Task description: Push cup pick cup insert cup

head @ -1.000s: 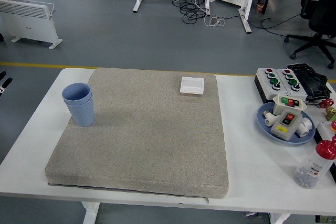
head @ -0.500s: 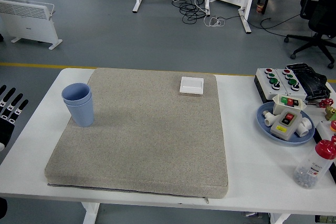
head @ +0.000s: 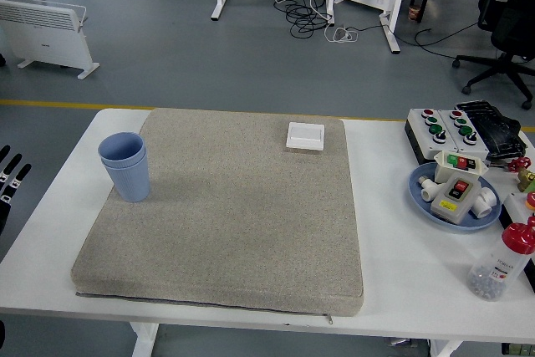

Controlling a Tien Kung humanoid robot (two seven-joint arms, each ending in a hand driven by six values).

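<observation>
Nearby, the nested light-blue plastic cups (head: 125, 165) stand unobstructed on the grey fabric mat (head: 226, 215); the left hand (head: 8, 175), fingers spread, has withdrawn towards the picture's edge.

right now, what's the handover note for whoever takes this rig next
Left hand: at the picture's left edge, off the table, fingers spread, holding nothing.
Right hand: not in view.
Blue cups: upright at the left edge of the grey pad, already nested as one stack, untouched by either hand.
Done: the cups appear to sit one inside the other.
Left: nothing is gripped; whether any push, pick or insert remains cannot be told from this view.
</observation>
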